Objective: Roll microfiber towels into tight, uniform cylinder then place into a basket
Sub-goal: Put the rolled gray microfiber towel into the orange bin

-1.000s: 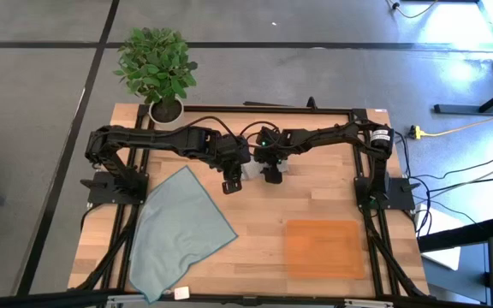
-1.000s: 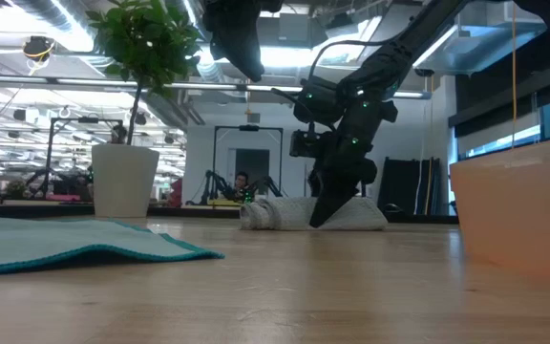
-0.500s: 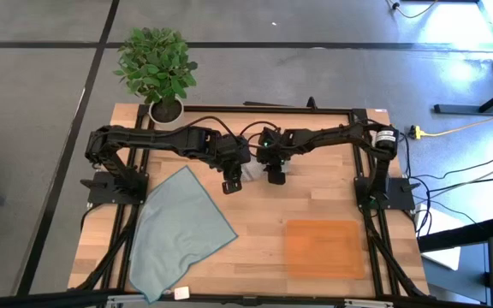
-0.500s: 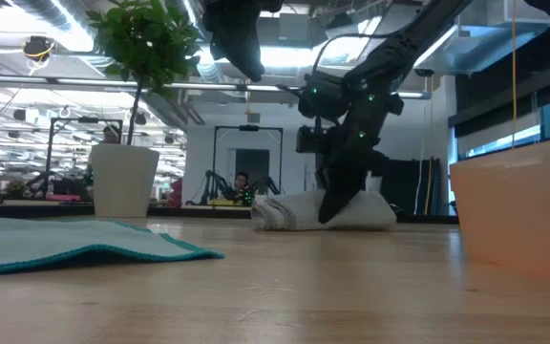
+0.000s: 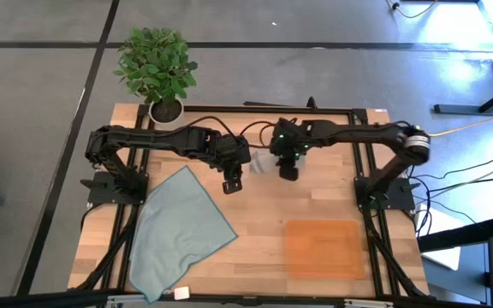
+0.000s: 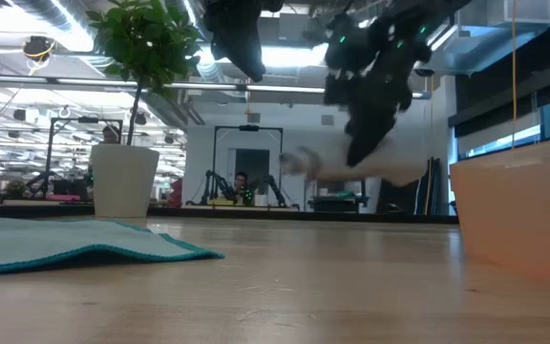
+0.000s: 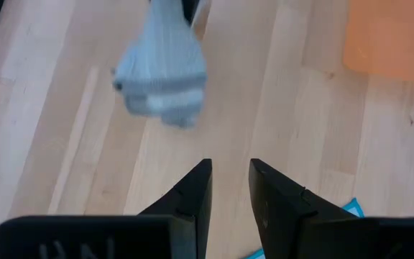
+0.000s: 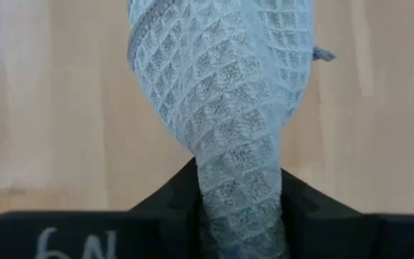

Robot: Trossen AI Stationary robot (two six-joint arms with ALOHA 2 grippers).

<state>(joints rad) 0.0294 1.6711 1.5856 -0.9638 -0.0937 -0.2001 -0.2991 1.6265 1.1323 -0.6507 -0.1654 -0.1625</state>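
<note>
A light grey waffle-weave towel, rolled into a cylinder (image 6: pixel 394 170), hangs in the air over the far middle of the table, with my right gripper (image 5: pixel 288 168) shut on it. It also shows in the left wrist view as the rolled towel (image 7: pixel 161 78). My left gripper (image 7: pixel 229 188) hovers just left of the roll, open, with nothing between its fingers. A pale blue towel (image 5: pixel 178 229) lies spread flat at the near left. The orange basket (image 5: pixel 323 248) sits at the near right. My right gripper pinches the rolled towel (image 8: pixel 239 183) between its two fingers, which lie across the roll about midway along it. The fingers slant down from above. The cloth is squeezed narrow between them and bulges beyond. The roll hangs roughly level, clear of the table.
A potted plant in a white pot (image 5: pixel 165 107) stands at the far left corner. Bare wood (image 5: pixel 272 214) lies between the blue towel and the basket. The basket wall (image 6: pixel 518 215) rises at the right in the low view.
My right gripper has shut on the rolled grey towel, then risen and moved toward the table's right edge. The roll, which lay on the table, is now lifted clear.
</note>
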